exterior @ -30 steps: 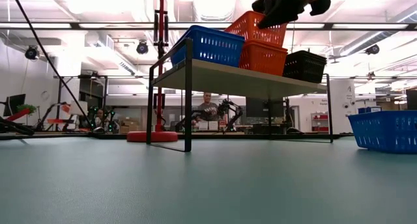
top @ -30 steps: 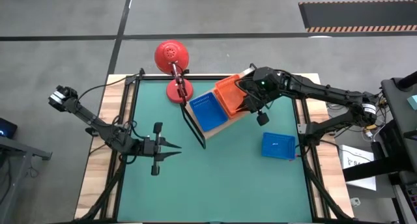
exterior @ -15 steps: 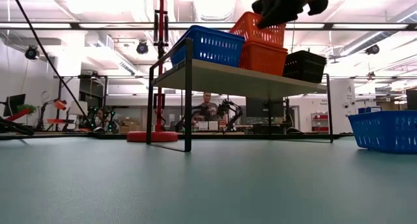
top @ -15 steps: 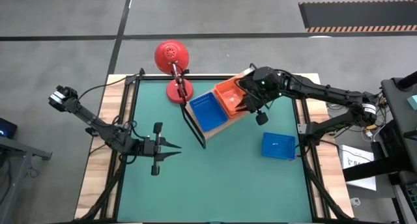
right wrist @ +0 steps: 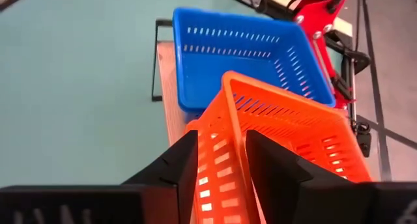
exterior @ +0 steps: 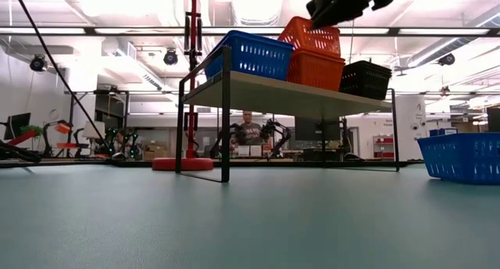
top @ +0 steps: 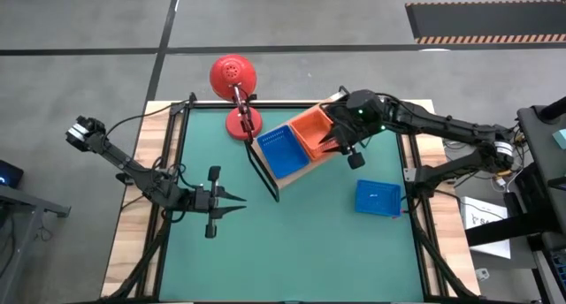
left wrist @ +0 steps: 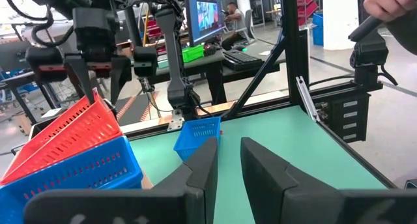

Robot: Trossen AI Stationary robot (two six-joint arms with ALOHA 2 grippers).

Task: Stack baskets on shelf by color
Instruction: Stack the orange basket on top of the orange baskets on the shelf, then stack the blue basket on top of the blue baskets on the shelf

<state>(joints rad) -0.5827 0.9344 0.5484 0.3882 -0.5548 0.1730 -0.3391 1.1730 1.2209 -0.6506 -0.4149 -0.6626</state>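
Green table mat (top: 292,242): covers the table top between wooden side strips. Left gripper (top: 237,203): high over the near-left part of the mat, well apart from every basket, its two fingers (left wrist: 202,168) parted by a narrow gap with nothing between them. Loose blue basket (top: 378,198): upright on the mat at the near right, apart from the shelf; it shows at the right edge of the low view (exterior: 462,157). Shelf (exterior: 312,98): light wooden board on a thin black wire frame, standing on the far middle of the mat, set at an angle to the table edges. Blue basket on the shelf (top: 281,151): at the board's left end, upright. Orange basket stack (exterior: 315,68): just right of that blue basket, touching it; the lower orange basket sits flat on the board. Upper orange basket (right wrist: 287,136): tilted, one edge raised above the lower one, its rim loosely between the opening fingers of the right gripper (top: 334,143), which reaches in from the right over the shelf. Black basket (exterior: 366,79): on the board's right end, beside the orange stack, seen only in the low view. Red lamp (top: 233,77): round head past the table's far edge, its base on the mat just left of the shelf.
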